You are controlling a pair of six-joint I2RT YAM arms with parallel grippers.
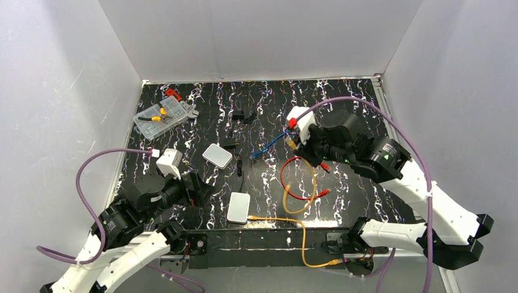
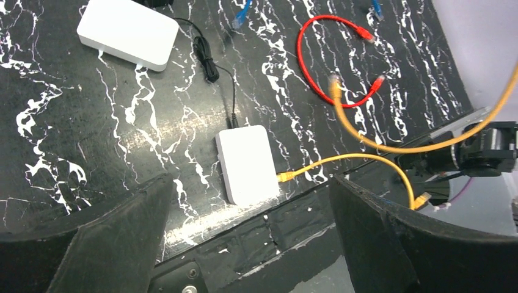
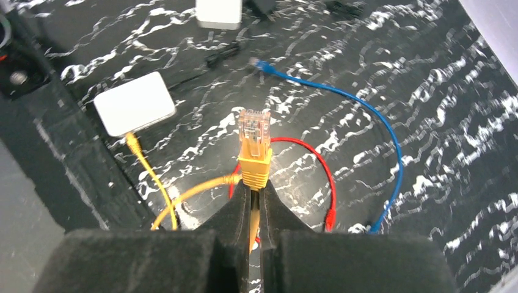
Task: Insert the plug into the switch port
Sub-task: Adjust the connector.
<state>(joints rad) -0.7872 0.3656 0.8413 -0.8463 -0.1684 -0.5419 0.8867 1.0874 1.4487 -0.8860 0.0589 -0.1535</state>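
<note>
The switch (image 1: 239,207) is a pale flat box lying near the table's front edge, also seen as the switch (image 2: 247,165) and the switch (image 3: 134,104). Its port openings are too small to make out. A second yellow cable's plug (image 2: 284,177) meets its edge. My right gripper (image 3: 255,189) is shut on the plug (image 3: 255,143), a yellow boot with a clear tip pointing away from the fingers. It hangs above the table, right of and beyond the switch, at the right gripper (image 1: 292,141). My left gripper (image 2: 250,183) stands wide open and empty, to the left of the switch.
A smaller white box (image 1: 217,155) lies behind the switch, next to a black adapter with its lead (image 1: 235,146). A red cable loop (image 1: 299,183) and a blue cable (image 1: 269,145) lie mid-table. A clear parts box (image 1: 160,116) sits far left. White walls enclose the table.
</note>
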